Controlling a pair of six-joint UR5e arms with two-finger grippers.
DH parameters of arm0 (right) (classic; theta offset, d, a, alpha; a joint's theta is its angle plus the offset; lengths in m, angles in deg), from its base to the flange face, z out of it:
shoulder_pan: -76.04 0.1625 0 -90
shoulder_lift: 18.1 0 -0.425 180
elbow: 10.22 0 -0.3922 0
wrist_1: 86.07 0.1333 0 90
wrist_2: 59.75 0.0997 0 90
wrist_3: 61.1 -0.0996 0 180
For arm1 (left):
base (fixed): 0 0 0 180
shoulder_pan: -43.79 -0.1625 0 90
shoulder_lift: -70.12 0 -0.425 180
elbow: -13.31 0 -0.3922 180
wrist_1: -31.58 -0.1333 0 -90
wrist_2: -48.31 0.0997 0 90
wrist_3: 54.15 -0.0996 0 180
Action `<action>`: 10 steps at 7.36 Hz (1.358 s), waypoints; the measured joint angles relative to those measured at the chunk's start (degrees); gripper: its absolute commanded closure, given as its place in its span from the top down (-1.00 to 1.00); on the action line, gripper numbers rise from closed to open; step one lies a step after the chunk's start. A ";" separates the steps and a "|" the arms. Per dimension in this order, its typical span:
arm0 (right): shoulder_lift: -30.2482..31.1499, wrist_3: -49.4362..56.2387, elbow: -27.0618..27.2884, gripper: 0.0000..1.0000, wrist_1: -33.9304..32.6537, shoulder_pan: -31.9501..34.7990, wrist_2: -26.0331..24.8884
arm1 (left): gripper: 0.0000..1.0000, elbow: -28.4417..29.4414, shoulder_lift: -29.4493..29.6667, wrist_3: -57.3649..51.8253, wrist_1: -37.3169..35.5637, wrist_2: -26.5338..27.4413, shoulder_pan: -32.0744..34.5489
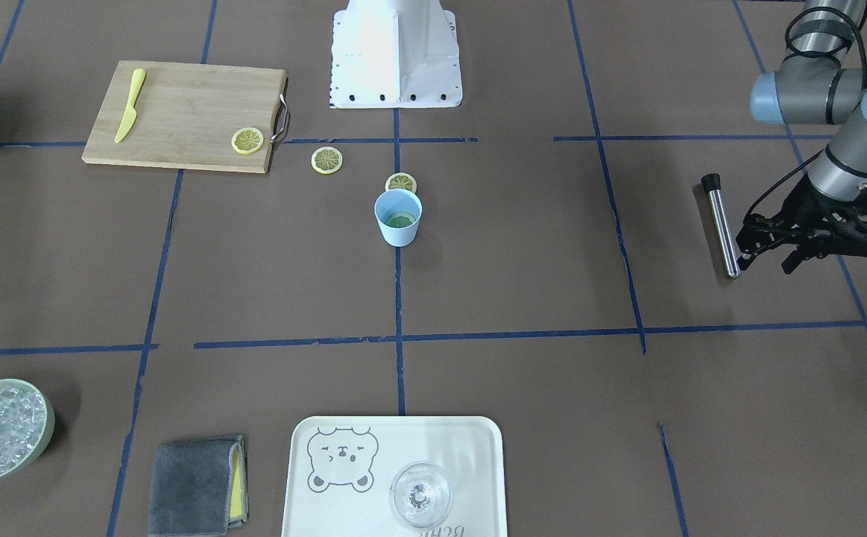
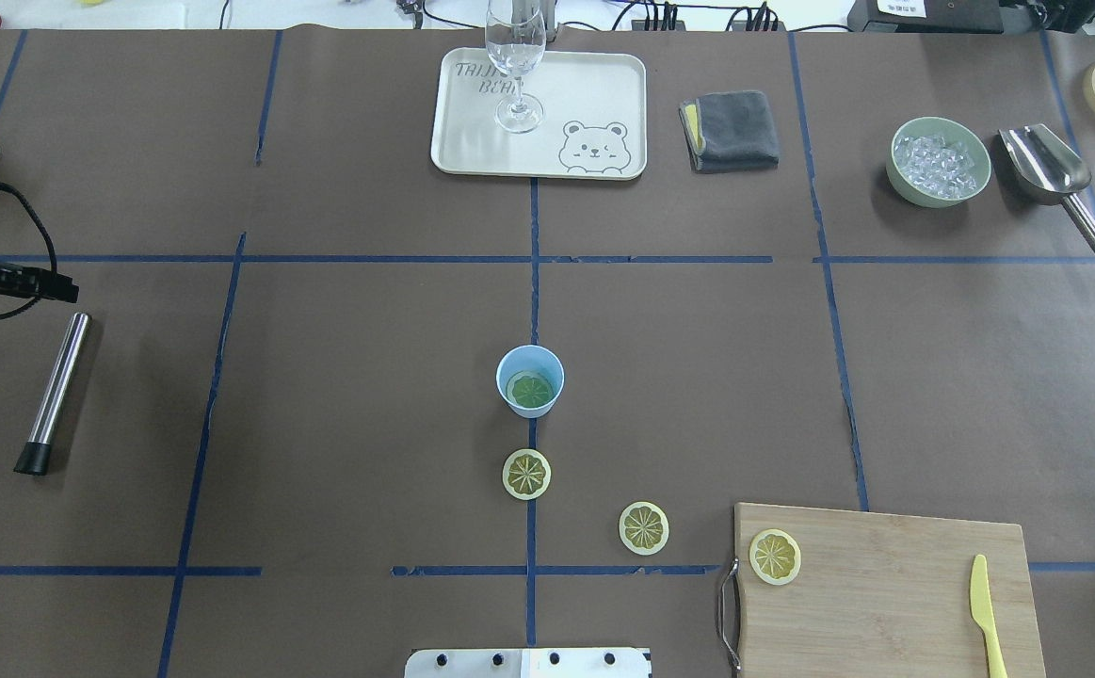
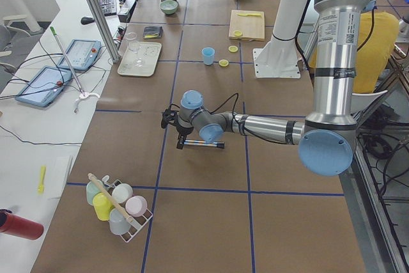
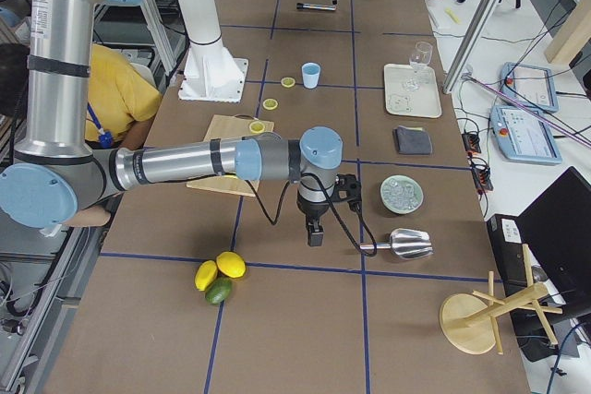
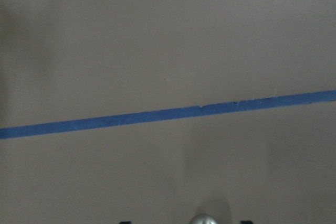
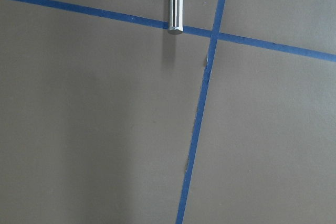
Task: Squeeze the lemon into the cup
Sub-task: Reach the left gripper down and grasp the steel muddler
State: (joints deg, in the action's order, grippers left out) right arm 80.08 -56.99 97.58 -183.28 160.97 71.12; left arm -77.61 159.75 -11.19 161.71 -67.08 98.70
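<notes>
L pincer (image 1: pixel 765 257) looks open, empty, just beside steel rod (image 1: pixel 722 227); R pincer (image 4: pixel 316 233) shows only in right-side view, looks open.

Right tool (image 4: pixel 316 237) clear (jaws open).

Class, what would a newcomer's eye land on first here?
A small light-blue plastic cup stands mid-table, one thin green citrus slice inside it. Three more slices trail to the pale wooden cutting board. The left arm's black end effector hangs near a black-capped steel rod.
</notes>
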 measured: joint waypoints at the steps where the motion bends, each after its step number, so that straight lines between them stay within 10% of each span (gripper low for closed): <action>1: -0.02 0.01 -0.01 1.00 0.00 0.03 0.05 | 0.50 0.25 -0.04 0.01 0.02 0.27 -0.70; 6: -0.08 -0.05 0.03 1.00 0.00 0.07 0.15 | 0.49 0.57 -0.07 0.06 0.02 0.35 -2.77; 10: -0.25 -0.06 -0.02 1.00 0.00 0.07 -0.01 | 0.11 0.83 -0.02 0.01 0.11 0.35 -3.86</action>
State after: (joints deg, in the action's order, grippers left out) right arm 79.83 -57.05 97.56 -183.28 161.04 71.11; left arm -76.79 159.73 -11.18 161.82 -66.74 94.84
